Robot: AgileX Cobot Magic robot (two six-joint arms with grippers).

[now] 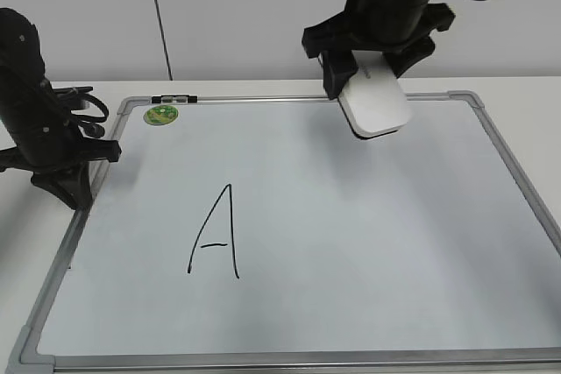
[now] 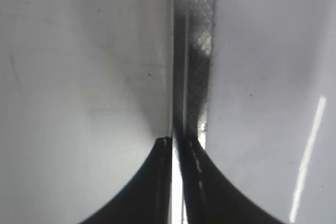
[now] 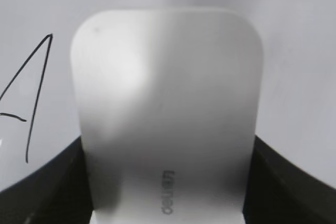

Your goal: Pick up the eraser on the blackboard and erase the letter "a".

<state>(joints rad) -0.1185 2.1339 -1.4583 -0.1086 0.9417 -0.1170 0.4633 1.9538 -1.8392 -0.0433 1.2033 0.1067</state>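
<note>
Since the small letter "a" shows in none of the views, while only the large capital A [image 1: 215, 232] stands at lower centre-left of the whiteboard [image 1: 351, 216], the wiping looks finished or nearly so, and any remaining pass should press the felt flat on the board, sweep only the small mark's spot, and stay clear of the capital. Toward the left edge of the frame, the left tool [image 1: 61, 177] rests at the board's metal frame; in its wrist view the fingers [image 2: 157, 182] sit closed together, holding nothing. Farther back, at upper centre-right, the right tool [image 1: 372, 76] is clamped on the eraser [image 1: 377, 104], its fingers pressing both long sides, the white block tilted, apparently lifted off the board. Beyond, a green magnet [image 1: 161, 114] sits at the upper left corner on the board.
</note>
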